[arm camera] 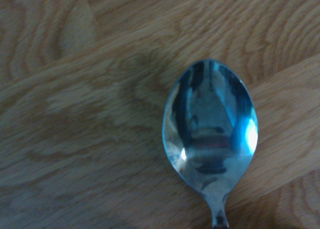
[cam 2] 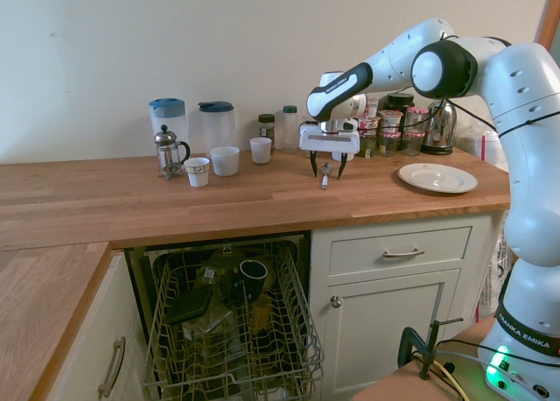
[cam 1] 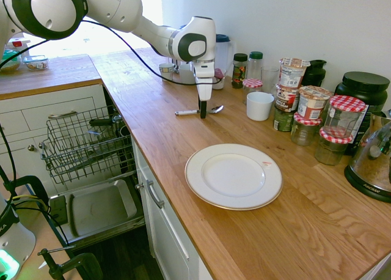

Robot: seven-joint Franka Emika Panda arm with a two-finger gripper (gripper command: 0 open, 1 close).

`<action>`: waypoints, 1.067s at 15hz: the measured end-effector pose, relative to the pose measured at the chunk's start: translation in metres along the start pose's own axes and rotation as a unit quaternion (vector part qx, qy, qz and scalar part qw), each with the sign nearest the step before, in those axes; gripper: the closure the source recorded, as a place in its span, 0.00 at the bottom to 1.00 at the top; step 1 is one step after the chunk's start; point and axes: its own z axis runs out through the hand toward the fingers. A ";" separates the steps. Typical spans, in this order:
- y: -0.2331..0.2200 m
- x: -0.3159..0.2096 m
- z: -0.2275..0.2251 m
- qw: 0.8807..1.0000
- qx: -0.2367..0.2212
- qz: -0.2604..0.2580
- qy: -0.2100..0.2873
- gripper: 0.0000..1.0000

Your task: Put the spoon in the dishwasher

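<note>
Wooden bench runs above the dishwasher, its door down and wire rack pulled out, part loaded. White plate sits on bench, well apart from tool. Tool points down, fingers spread wide, grasping nothing, high above the spoon lying flat on bench.

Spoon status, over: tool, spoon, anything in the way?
Tool open, pointing down over the spoon, fingers well above it. Spoon flat on the counter, not gripped. Dishwasher open, rack out. Nothing in the way.
</note>
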 end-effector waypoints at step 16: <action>-0.001 -0.001 -0.002 1.000 0.008 -0.016 -0.005 1.00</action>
